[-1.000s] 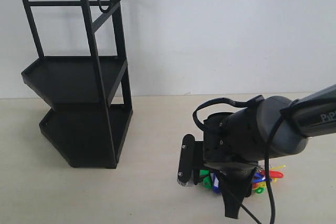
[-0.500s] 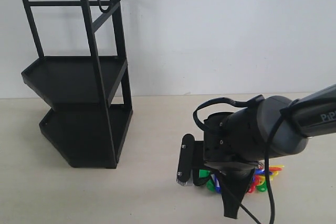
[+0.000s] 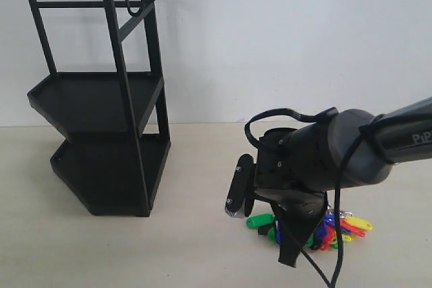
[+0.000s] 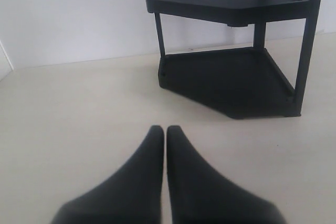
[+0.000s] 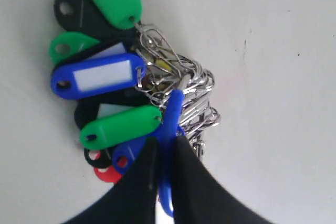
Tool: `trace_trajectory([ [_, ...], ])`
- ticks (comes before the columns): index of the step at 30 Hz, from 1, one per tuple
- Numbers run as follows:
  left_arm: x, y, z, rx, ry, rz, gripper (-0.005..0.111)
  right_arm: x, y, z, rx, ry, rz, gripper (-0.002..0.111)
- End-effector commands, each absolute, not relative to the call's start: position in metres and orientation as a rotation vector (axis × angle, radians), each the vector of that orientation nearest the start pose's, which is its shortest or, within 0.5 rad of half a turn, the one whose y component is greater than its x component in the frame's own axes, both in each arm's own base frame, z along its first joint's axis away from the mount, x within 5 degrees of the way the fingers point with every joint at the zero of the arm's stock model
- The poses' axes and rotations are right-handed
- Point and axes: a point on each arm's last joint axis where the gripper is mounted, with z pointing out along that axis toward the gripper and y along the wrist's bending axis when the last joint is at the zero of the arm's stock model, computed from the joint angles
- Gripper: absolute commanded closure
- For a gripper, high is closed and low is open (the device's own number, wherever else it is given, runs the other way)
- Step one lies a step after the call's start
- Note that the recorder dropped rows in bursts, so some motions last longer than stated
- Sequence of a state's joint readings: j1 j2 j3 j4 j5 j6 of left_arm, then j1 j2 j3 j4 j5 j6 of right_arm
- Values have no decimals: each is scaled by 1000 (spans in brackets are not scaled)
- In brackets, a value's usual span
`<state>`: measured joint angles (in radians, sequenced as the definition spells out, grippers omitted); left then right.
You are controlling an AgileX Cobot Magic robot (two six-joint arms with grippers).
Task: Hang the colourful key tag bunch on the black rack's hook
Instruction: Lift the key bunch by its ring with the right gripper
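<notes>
The colourful key tag bunch (image 3: 337,228) lies low at the table beneath my right arm, and I cannot tell whether it still touches the surface. In the right wrist view my right gripper (image 5: 165,148) is shut on its blue-sleeved loop (image 5: 174,109), with green, blue, black and red tags (image 5: 100,74) and silver rings (image 5: 197,98) fanned beside it. The black rack (image 3: 101,99) stands at the far left, with the hook (image 3: 138,6) on its top rail. My left gripper (image 4: 165,129) is shut on nothing, well above the table and facing the rack (image 4: 231,3).
A white wall rises behind the beige table (image 3: 189,166). My right arm's black body and cable (image 3: 317,160) cover part of the bunch. The rack's lower tray (image 4: 226,80) sits on the table ahead of my left gripper.
My right gripper has risen slightly and shifted left. More tags show now, with a green one at the left and red and yellow ones at the right. The rack has not moved.
</notes>
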<state>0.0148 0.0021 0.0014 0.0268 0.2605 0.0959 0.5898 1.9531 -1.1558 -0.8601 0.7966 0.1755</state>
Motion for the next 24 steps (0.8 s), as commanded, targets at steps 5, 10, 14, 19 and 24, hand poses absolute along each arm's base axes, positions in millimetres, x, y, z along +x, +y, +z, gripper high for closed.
trace_trajectory([
  [5, 55, 1, 190, 88, 1737, 103, 102, 317, 165, 222, -990, 2403, -437, 108],
  [10, 55, 1, 190, 88, 1737, 103, 102, 313, 137, 266, -658, 2414, -199, 108],
  [14, 55, 1, 190, 88, 1737, 103, 102, 310, 100, 294, -400, 2433, -26, 108],
  [19, 55, 1, 190, 88, 1737, 103, 102, 304, 51, 319, -177, 2423, 198, 108],
  [24, 55, 1, 190, 88, 1737, 103, 102, 296, 24, 332, -145, 2362, 639, 108],
])
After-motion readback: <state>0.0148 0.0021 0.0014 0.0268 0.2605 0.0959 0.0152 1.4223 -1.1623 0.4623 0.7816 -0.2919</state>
